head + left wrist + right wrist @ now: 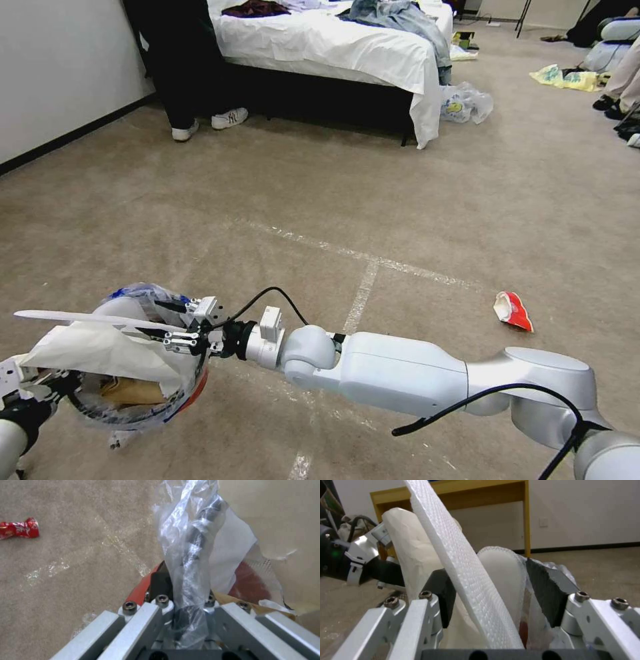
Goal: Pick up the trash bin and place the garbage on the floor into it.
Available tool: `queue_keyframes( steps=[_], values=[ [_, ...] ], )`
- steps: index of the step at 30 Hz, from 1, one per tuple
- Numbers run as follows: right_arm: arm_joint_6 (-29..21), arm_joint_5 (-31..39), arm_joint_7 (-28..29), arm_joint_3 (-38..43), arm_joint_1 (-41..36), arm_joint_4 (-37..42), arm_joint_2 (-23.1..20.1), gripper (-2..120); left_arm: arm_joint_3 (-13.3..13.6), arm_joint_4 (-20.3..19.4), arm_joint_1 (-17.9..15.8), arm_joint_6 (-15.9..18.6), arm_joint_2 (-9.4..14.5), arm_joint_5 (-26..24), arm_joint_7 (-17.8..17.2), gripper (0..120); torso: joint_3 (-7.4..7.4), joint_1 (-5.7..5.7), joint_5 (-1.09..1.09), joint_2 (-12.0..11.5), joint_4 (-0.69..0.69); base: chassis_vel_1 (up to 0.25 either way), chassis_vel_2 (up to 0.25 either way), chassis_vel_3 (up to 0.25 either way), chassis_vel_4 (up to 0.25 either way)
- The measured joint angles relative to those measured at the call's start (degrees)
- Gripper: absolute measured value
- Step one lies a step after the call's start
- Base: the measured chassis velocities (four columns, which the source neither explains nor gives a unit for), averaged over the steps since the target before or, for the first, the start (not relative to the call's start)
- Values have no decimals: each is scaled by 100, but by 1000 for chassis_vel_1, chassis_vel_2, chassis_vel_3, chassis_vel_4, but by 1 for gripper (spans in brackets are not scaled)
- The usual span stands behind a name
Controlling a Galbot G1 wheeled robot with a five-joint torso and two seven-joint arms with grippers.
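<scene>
The trash bin (137, 393) hangs off the floor (320, 200) at the lower left of the head view, and everything else can be placed from it. The left gripper (181, 605) holds it at the rim on the robot's side, its fingers pinched shut on the red wall and the clear plastic liner (190, 542) that bunches up between them. The right gripper (175, 337) reaches across to the bin's far rim, where a flat white slipper (80, 318) lies over the opening; in the right wrist view the slipper passes between the fingers (546, 590), which stand apart with a gap on one side, so it seems released or only loosely held (hard to say which). A white paper wrapper (100, 357) and something brown (130, 392) already sit in the bin, so the task looks well under way. Still left, well to the right of the bin, is a crushed red can (513, 311) on the carpet. Far beyond the bin, by the bed (333, 47), lie plastic bags (467, 103).
</scene>
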Motion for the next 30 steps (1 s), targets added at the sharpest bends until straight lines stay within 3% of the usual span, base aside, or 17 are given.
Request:
queue_keyframes(
  steps=[30],
  values=[
    [-14,11,59,111,-18,27,-81,53,18,6,-18,0,-36,11,-2,1,0,0,0,0,0,0,0,0,0]
  ],
)
